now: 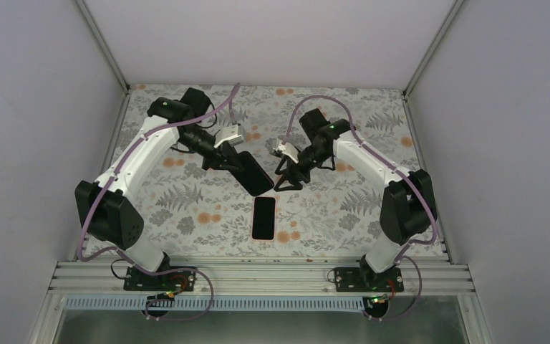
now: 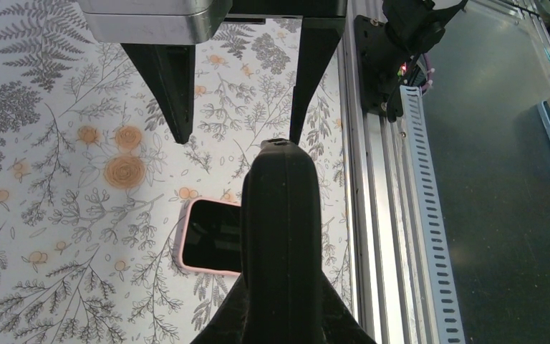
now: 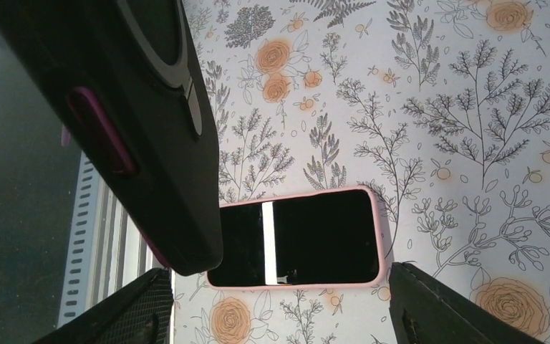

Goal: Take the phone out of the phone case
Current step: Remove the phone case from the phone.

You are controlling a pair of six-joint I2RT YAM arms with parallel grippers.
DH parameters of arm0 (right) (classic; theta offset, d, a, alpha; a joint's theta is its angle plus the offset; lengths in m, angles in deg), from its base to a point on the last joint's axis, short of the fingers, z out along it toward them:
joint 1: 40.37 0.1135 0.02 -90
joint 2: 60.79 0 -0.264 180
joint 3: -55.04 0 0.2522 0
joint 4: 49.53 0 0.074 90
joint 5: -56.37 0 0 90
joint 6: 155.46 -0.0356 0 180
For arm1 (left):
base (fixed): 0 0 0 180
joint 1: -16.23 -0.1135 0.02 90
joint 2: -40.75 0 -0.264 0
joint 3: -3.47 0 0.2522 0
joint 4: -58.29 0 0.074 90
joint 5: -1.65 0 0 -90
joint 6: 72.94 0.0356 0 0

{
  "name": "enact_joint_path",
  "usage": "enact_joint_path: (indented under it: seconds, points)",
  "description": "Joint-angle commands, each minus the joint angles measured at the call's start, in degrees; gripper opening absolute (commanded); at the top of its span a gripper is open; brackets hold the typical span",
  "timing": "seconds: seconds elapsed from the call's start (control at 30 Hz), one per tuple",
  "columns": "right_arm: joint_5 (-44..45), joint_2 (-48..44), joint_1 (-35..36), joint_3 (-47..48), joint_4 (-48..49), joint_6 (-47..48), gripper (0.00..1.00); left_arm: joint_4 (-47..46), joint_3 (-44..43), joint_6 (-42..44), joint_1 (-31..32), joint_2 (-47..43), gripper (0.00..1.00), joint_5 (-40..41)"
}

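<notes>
A phone with a pink rim (image 1: 263,217) lies flat, screen up, on the floral table mat, near the front middle. It also shows in the left wrist view (image 2: 211,236) and the right wrist view (image 3: 308,236). My left gripper (image 1: 233,161) is shut on one end of a black phone case (image 1: 252,174) and holds it tilted above the mat, just behind the phone. The case (image 3: 136,107) has a purple side button and a ring on its back, and in the left wrist view the case (image 2: 281,236) hides part of the phone. My right gripper (image 1: 288,183) is open and empty, beside the case and above the phone.
The floral mat (image 1: 344,208) covers the table. An aluminium rail (image 1: 258,276) runs along the front edge, close to the phone. White walls stand on the left, the right and the back. The right gripper's fingers (image 2: 172,86) hang spread in the left wrist view.
</notes>
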Motion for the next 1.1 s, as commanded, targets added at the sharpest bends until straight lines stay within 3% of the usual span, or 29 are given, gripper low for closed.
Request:
enact_joint_path:
  seconds: [0.0, 0.6, 1.07]
  points:
    - [-0.44, -0.27, 0.55, 1.37, 1.73, -1.00, 0.74, -0.37, -1.52, 1.45, -0.21, -1.07, 0.02, -4.43]
    - [5.62, 0.75, -0.16, 5.95, 8.57, -6.53, 0.74, -0.37, 0.06, 1.85, -0.23, -2.50, 0.02, -6.54]
    - [13.85, 1.74, 1.00, 6.45, 19.66, -12.27, 0.78, -0.37, -5.86, 2.40, -0.17, -1.74, 0.02, -14.04]
